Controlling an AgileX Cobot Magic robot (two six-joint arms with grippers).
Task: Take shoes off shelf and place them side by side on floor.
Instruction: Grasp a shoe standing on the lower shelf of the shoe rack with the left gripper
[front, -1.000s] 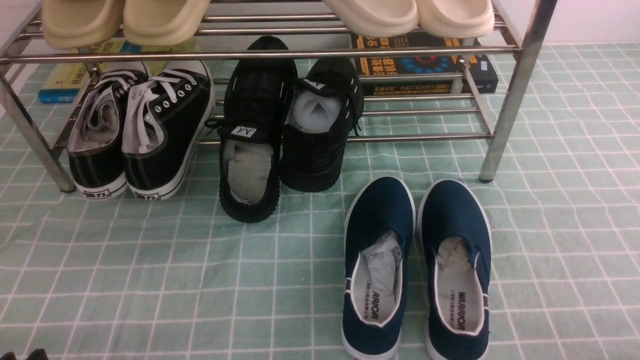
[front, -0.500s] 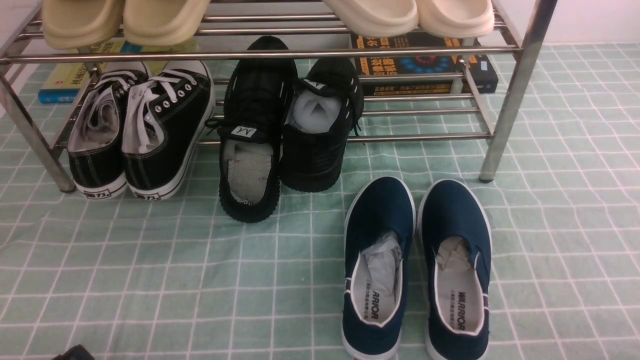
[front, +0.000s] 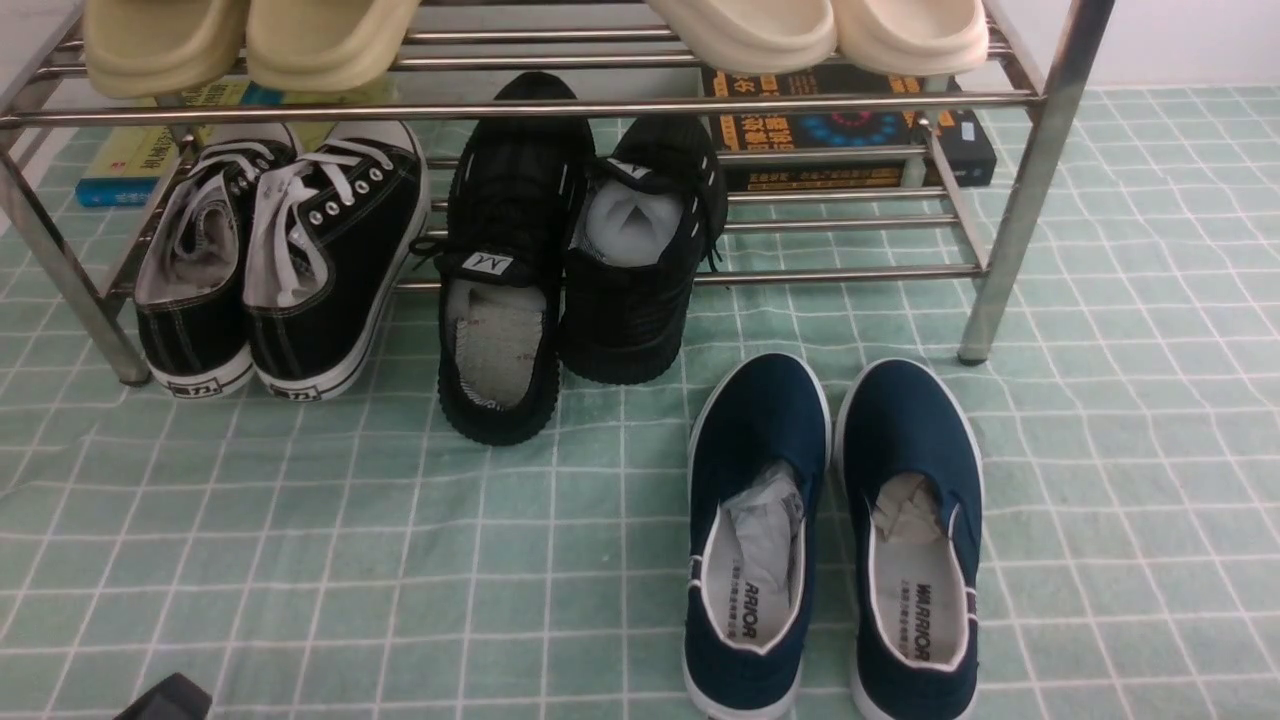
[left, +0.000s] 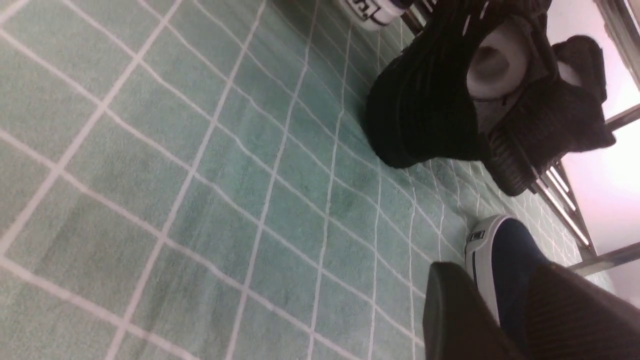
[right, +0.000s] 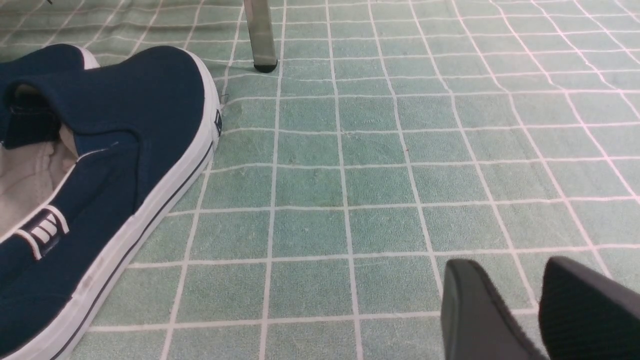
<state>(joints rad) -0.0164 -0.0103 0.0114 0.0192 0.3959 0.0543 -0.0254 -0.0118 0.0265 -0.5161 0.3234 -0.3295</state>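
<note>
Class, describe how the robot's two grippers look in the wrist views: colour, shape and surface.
The left gripper and the right gripper look alike: each has two matt black fingers with rounded tips. One finger shows a smooth face, the other a finely ribbed pad. No cables or markings show.

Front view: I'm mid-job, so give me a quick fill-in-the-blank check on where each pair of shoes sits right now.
1. The black knit shoes have their toes on the shelf's ___ tier.
2. The navy slip-ons stand side by side on the ___.
3. In the front view, the white-laced canvas sneakers sit to the ___ of the black knit shoes.
Missing words: lower; floor; left.
</note>
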